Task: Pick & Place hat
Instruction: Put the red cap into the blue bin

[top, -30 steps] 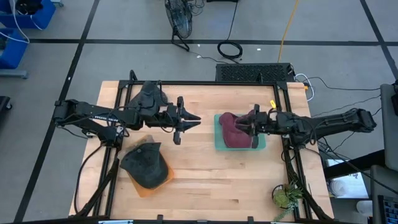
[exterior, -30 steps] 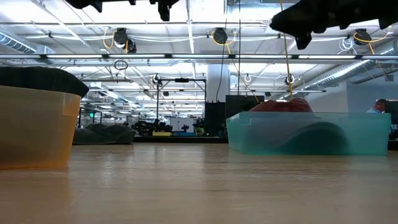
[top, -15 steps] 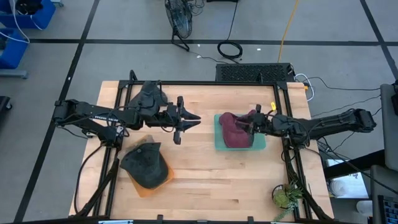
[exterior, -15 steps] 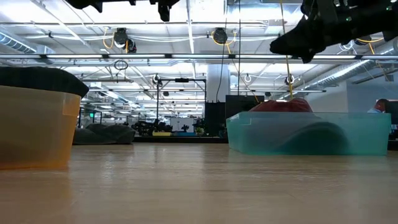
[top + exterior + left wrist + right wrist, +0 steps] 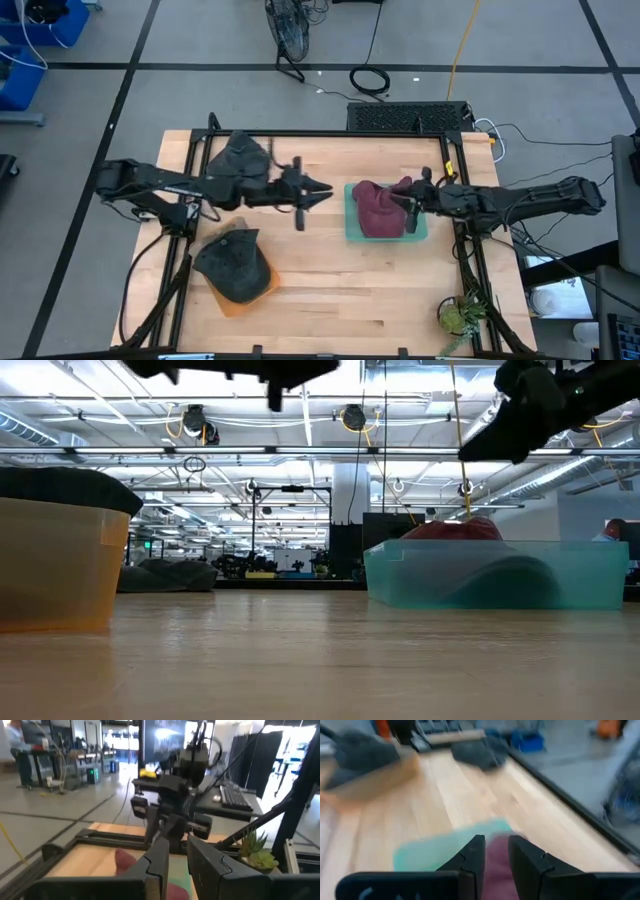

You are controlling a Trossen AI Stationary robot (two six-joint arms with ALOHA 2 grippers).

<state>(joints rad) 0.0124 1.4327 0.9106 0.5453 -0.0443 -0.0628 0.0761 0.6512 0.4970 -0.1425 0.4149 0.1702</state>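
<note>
Dark grey fabric hat (image 5: 233, 266) atop orange tub (image 5: 236, 303), to the left of left fingers (image 5: 318, 189), narrowly parted, empty; maroon fabric hat (image 5: 379, 210) in teal tray (image 5: 351, 228), beneath right fingers (image 5: 408, 203), narrow, empty, seemingly poised to grasp; pale wooden surface (image 5: 330, 280).

Wooden table (image 5: 330, 280): orange bin (image 5: 232, 300), teal bin (image 5: 352, 232), plant (image 5: 460, 316).

Bright, even overhead light with soft shadows; ceiling lamps (image 5: 345, 417) glare in the low view, and the right wrist view is motion-blurred.
</note>
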